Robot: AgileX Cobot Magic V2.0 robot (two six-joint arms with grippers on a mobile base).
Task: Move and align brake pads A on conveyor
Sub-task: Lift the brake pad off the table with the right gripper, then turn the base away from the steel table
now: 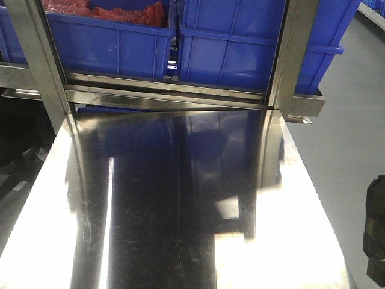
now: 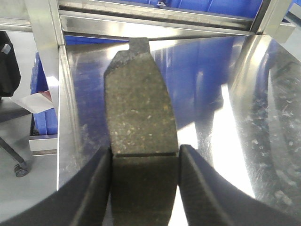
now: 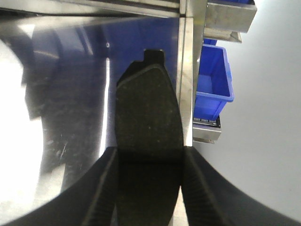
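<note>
1. Progress: pickup looks done for two pads, one in each gripper. Placing and aligning are still to do. The conveyor is not in any view, so nothing can be said about the drop spot.
2. Left gripper (image 2: 146, 154): jaws clamped on the long sides of the left-held brake pad (image 2: 140, 103), near end of the pad between the fingers, far end sticking out forward.
3. Right gripper (image 3: 149, 153): same grip, jaws clamped on the sides of the right-held brake pad (image 3: 148, 106).
4. Location: both pads appear to be held off the shiny steel table (image 1: 180, 211). The left one is over the table in front of the rack. The right one is over the table's right edge, with grey floor (image 3: 263, 141) just past it.
5. Front view: bare table top, blue bins (image 1: 120, 42) on the rack behind, no pads lying on it. Only two pads are seen in all.
6. Left pad look: flat oblong, grey-brown speckled friction face, clipped far corners, small tab at the far end, thin groove across the face right at the fingertips.
7. Right pad look: same shape with a tab, much darker in shade, dark backing rim showing around the face. The groove is not clear.
</note>
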